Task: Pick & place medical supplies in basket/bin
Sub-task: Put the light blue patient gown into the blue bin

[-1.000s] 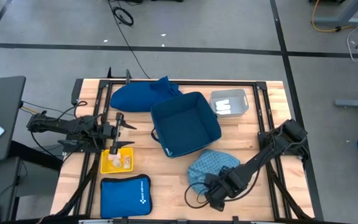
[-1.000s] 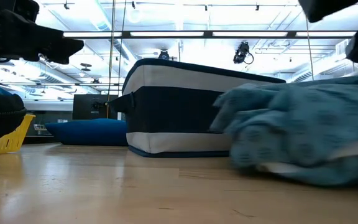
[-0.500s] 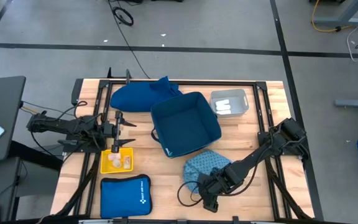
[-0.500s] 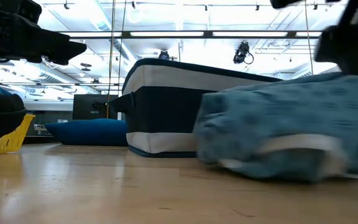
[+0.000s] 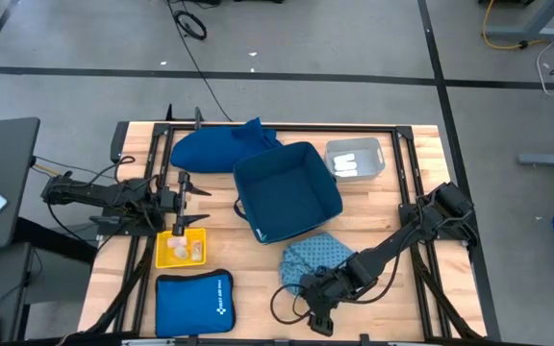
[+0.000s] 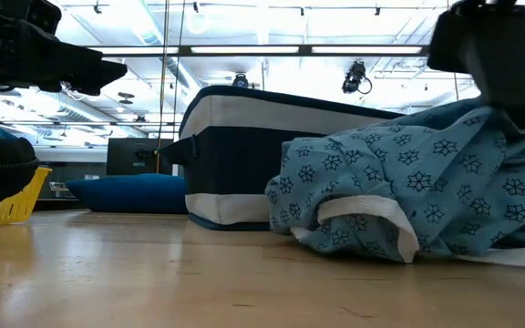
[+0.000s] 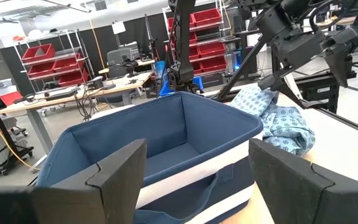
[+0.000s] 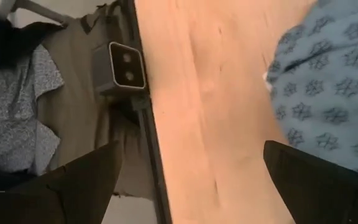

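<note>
The teal speckled cloth (image 5: 314, 258) lies bunched on the table just near of the dark-blue basket (image 5: 287, 192); it also shows in the low view (image 6: 408, 200). My right gripper (image 5: 314, 309) is open at the cloth's near-left edge and points toward the table's near edge. In its wrist view (image 8: 191, 180) only bare wood lies between the fingers, and the cloth (image 8: 328, 81) is off to one side. My left gripper (image 5: 188, 197) is open and empty above the yellow tray (image 5: 181, 248) of small white rolls. The dark-blue cloth (image 5: 210, 149) lies at the far left. My right gripper stands against the teal cloth's near-left edge (image 5: 306, 274). Its open fingers (image 8: 79, 180) hold nothing between them. I cannot tell whether the gripper's body touches the cloth. The cloth lies on the table.
A clear bin (image 5: 354, 159) with white rolls stands at the far right of the basket. A flat bright-blue zip pouch (image 5: 193, 303) lies at the near left. A black cable (image 5: 282, 303) loops on the table beside my right gripper.
My right gripper has gone toward the table's left edge along the near side. The teal cloth has slid left with it and bunched up closer to the basket's near corner.
</note>
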Tool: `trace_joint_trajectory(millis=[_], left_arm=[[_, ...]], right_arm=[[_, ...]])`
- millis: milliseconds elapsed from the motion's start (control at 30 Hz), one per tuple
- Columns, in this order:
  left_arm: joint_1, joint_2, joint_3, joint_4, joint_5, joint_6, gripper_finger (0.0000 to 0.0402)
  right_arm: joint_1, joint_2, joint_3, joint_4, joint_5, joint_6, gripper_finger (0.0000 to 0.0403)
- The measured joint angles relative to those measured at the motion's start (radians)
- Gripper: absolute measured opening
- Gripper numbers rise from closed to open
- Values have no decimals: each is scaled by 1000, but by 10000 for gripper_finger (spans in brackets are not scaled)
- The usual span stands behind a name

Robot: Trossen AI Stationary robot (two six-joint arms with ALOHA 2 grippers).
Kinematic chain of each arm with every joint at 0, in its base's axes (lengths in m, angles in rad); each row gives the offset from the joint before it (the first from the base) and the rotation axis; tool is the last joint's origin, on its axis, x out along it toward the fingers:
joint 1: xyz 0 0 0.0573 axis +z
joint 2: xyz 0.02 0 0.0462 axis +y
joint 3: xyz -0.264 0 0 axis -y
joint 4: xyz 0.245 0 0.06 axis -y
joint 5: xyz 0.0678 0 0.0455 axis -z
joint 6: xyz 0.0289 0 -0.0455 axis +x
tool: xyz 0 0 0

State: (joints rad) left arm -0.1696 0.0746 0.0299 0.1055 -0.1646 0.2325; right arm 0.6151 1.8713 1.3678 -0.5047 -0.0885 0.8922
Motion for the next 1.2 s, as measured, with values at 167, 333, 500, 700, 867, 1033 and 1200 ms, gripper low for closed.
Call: trace_joint_trajectory(millis=[167,333,500,700,867,1033,1200], left_arm=[[0,0,0,0,0,0,284],[0,0,0,0,0,0,284],[0,0,0,0,0,0,284],[0,0,0,0,0,0,284],[0,0,0,0,0,0,284],[0,0,0,0,0,0,284],[0,0,0,0,0,0,284]], right_arm=[[-3,0,0,-29,97,-37,400],[-3,0,0,-111,186,-91,400],[-2,0,0,-217,343,-123,400],[-1,0,0,-232,384,-197,400],[-9,0,0,-233,377,-259,400],[-9,0,0,-262,412,-190,400],[-4,0,0,-262,424,-197,400]])
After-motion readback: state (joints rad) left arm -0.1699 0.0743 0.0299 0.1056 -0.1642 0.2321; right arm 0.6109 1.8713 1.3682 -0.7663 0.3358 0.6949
